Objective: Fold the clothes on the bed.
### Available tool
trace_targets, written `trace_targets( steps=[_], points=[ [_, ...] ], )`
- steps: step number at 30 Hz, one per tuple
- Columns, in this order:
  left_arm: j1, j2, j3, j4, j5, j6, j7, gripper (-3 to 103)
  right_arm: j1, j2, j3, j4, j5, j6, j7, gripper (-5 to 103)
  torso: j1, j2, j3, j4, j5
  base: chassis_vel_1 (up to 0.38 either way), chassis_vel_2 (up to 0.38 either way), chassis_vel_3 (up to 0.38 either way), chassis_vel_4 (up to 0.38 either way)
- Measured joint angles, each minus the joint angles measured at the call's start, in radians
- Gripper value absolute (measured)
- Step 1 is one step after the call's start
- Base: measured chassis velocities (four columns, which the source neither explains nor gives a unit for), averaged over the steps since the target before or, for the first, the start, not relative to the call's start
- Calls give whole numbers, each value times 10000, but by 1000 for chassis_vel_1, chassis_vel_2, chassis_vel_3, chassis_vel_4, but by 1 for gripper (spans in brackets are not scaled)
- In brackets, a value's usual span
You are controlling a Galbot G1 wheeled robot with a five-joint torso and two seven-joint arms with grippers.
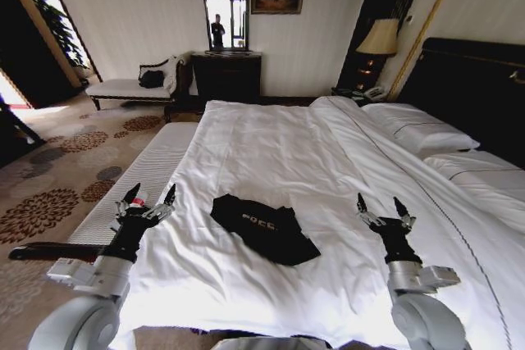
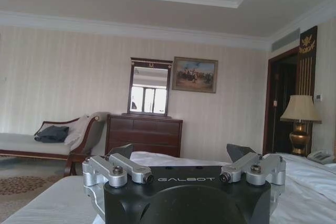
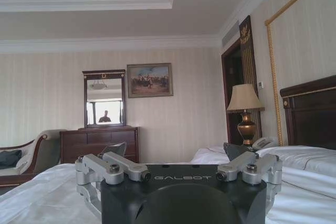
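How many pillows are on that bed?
2 that I can see: one pillow by the headboard, nearer the lamp, and a second pillow beside it, closer to the robot. More may be hidden past the picture's edge.

Black tool (image 2: 178, 153) marked GALBOT, silver screwed linkages, grey rounded arms.

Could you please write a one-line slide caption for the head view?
Black T-shirt lies crumpled on the bed, between open left gripper and right gripper.
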Motion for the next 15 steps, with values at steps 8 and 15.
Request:
trace_targets(
  steps=[8, 15],
  points=[
    [-1, -34, 0, 1, 20, -1, -3, 100, 35, -6, -7, -6, -8, 120, -34, 100, -1, 0, -1, 0, 4, 3, 62, 2, -49],
    [-16, -162, 95, 0, -16, 74, -207, 100, 119, -17, -99, -55, -12, 328, -133, 100, -7, 3, -3, 0, 5, 0, 0, 0, 0]
  ],
)
